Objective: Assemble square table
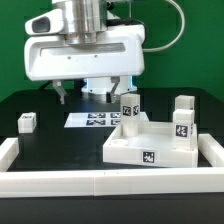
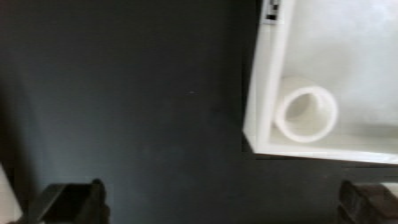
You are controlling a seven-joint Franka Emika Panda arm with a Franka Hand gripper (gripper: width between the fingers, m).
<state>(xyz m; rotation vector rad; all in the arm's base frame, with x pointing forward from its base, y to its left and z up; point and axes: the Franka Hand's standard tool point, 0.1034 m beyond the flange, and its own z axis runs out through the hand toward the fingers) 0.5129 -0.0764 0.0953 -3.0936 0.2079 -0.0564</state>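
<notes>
The white square table top (image 1: 135, 148) lies on the black table at the exterior view's right, rim up. Three tagged white legs stand upright on it, at its back left, back right and front right corners (image 1: 183, 113). A fourth leg (image 1: 27, 122) lies loose at the exterior view's left. My gripper (image 1: 92, 92) hangs open and empty above the table, left of the top. In the wrist view the gripper (image 2: 221, 205) is over bare black table, with a corner of the top (image 2: 338, 60) and its round socket (image 2: 306, 112) beside it.
The marker board (image 1: 93, 120) lies flat behind the gripper. A long low white border rail (image 1: 100, 182) runs along the front and up both sides (image 1: 8, 152). A green wall stands behind.
</notes>
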